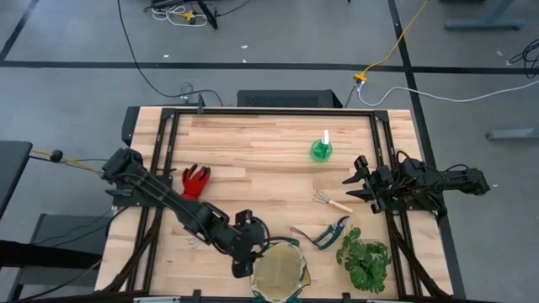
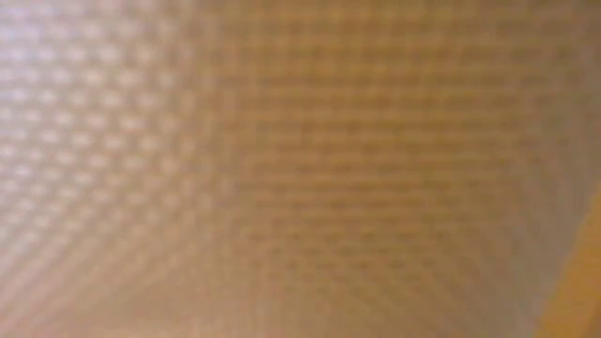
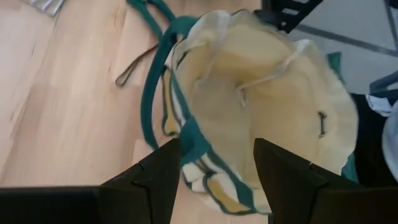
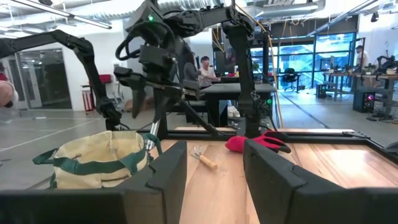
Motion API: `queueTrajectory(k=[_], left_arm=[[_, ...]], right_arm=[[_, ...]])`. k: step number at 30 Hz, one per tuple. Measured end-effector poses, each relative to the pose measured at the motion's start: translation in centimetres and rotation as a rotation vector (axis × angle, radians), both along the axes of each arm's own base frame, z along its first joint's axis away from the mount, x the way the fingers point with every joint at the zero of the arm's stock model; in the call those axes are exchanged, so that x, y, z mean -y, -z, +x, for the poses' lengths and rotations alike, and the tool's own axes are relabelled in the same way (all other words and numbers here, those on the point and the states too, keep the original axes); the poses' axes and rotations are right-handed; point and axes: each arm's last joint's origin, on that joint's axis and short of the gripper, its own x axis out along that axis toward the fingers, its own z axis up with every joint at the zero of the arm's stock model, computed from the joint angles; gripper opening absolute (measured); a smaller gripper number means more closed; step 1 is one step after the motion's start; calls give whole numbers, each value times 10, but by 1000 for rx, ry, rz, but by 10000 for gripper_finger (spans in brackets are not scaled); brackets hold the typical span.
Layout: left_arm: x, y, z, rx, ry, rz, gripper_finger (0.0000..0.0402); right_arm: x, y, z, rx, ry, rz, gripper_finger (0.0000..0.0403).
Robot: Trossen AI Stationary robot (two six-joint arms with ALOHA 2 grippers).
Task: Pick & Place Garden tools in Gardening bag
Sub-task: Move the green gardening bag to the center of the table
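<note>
**Observer:** Start nearest. Where is your left gripper?

**Arm:** My left gripper (image 3: 214,163) hangs at the bottom centre of the overhead frame, just over the gardening bag (image 1: 279,269). Fingers half open, holding nothing. In my left wrist view the bag's green-trimmed rim (image 3: 194,142) passes between my fingers; whether a pad touches the fabric, I cannot tell. The bag's mouth gapes open, pale lining visible.

**Observer:** And the low camera?

**Arm:** Only a blurred tan weave fills it; nothing else to read.

**Observer:** Next out?

**Arm:** Lower right of the overhead frame: leafy plant (image 1: 365,258) beside the bag, then pruning shears (image 1: 324,234) just above and between them. A wooden-handled hand rake (image 1: 331,202) lies a little higher. At lower left, under my left arm, a pale shape I cannot identify.

**Observer:** The right side?

**Arm:** My right gripper (image 1: 353,186) waits at right of centre, fingers open and empty, near the rake.

**Observer:** Farthest?

**Arm:** Red gloves (image 1: 196,180) at left of centre beside my left arm; green spray bottle (image 1: 321,149) upright in the upper middle of the table (image 1: 253,143).
</note>
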Motion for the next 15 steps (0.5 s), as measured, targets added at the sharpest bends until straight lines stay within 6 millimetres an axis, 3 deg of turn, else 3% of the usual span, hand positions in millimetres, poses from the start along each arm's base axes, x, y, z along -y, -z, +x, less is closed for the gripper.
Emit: queueTrajectory(k=[15], left_arm=[[6,14,-1,-169,-95,-191,209]], right_arm=[[0,0,0,-1,0,0,160]])
